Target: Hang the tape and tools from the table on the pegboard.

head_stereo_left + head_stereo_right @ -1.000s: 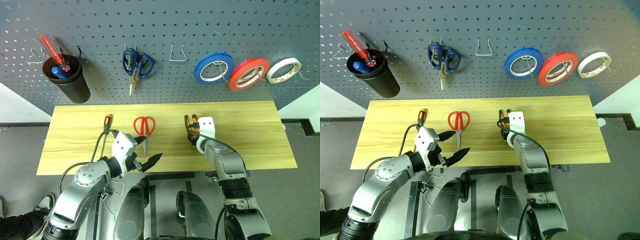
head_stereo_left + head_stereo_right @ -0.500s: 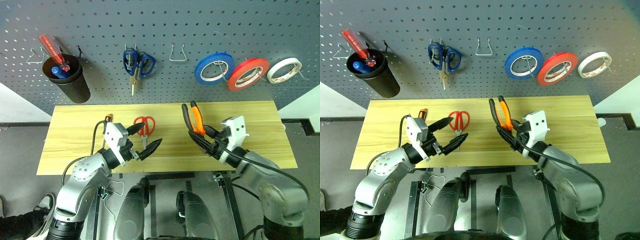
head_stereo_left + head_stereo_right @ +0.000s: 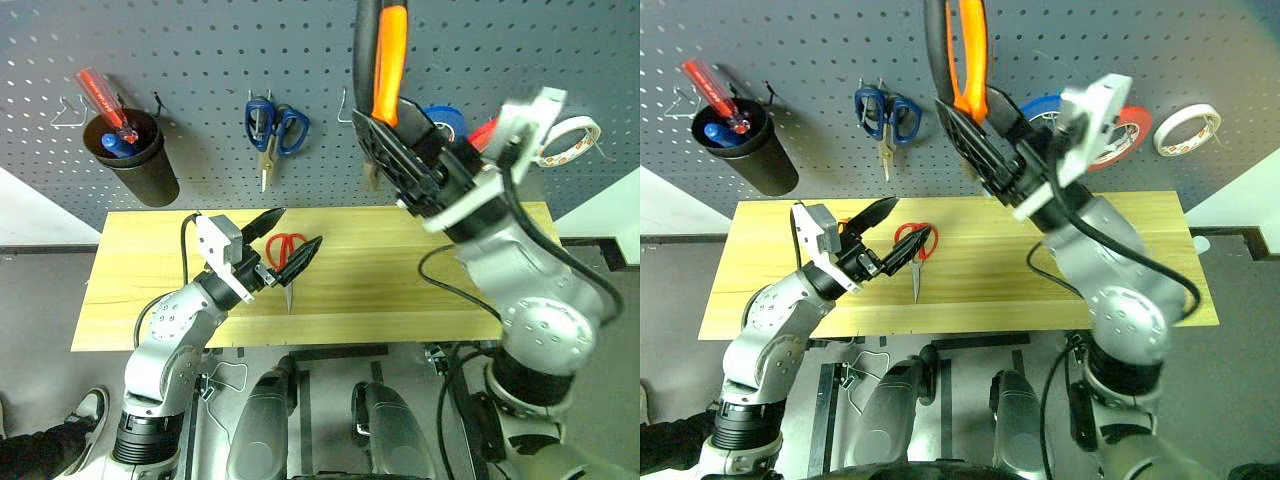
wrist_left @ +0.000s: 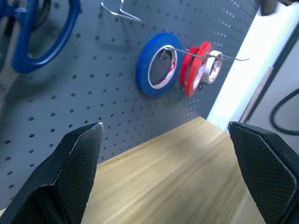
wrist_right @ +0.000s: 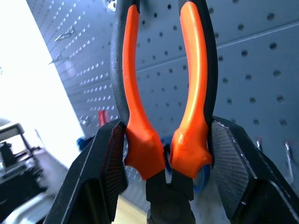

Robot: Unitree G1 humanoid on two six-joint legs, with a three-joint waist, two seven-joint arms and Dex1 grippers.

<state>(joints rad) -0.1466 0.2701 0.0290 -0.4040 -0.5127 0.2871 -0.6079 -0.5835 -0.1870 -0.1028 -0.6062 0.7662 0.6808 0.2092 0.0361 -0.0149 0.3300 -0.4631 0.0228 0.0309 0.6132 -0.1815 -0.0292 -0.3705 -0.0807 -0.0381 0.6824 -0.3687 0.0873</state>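
Above the tabletop (image 3: 480,270), right gripper (image 3: 405,140) jaws grip pliers (image 3: 385,60) (near the pegboard (image 3: 200,40)); left gripper (image 3: 285,243) jaws gape.

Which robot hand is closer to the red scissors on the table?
Left. The left gripper hangs open right above the red scissors on the table. The right gripper is raised toward the pegboard, shut on the pliers.

text: none legible | labels: none | numbers: none | signs: none
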